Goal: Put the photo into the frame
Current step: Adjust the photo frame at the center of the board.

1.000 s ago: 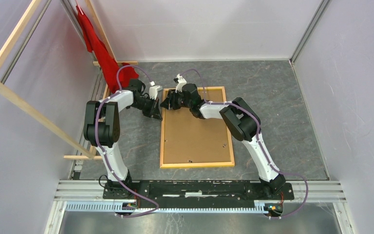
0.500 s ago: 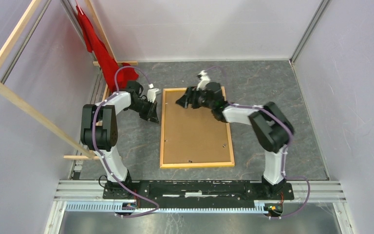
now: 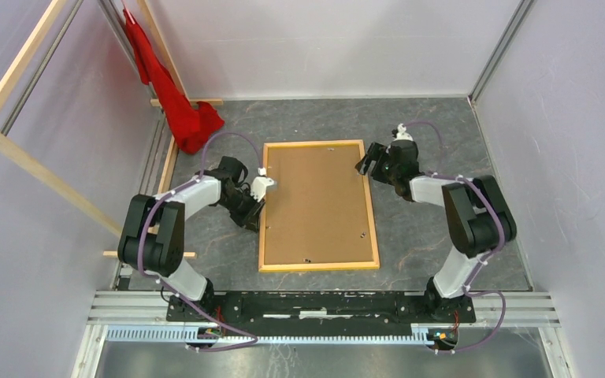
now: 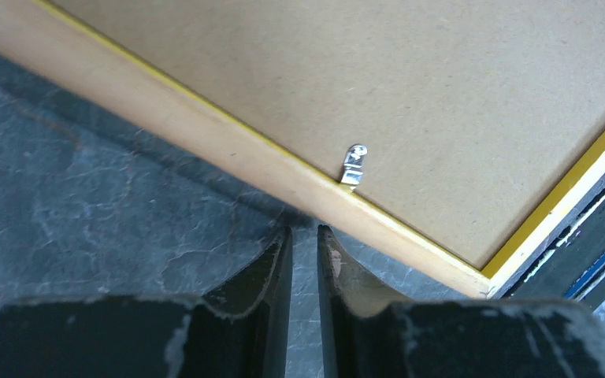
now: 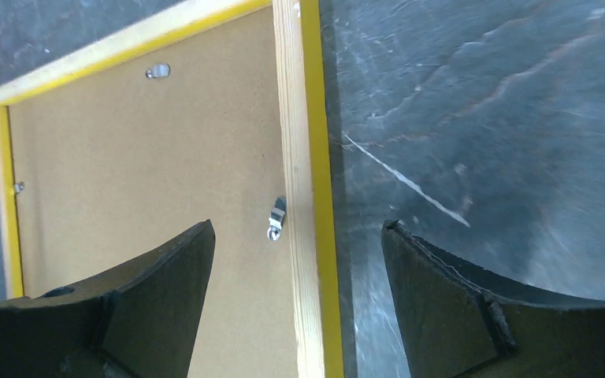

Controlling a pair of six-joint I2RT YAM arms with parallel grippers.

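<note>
The frame (image 3: pixel 319 267) lies wood back up on the grey surface (image 3: pixel 433 134), a brown backing board (image 3: pixel 315 213) inside its border; the left pincer (image 4: pixel 304 232) sits low just outside the left rail, near a metal tab (image 4: pixel 354 164), jaws a narrow slit apart, gripping nothing; farther off, the right pincer (image 5: pixel 298 228) hangs over the right rail, spread wide, empty; a red cloth (image 3: pixel 193 118) lies far left.

Wood, brown and yellow on veined grey
The frame (image 3: pixel 319 266) is light wood edged yellow, its backing board (image 3: pixel 315 201) plain brown; the surface (image 3: pixel 441 134) dark grey with pale veins; far left, a red cloth (image 3: pixel 183 114).
</note>
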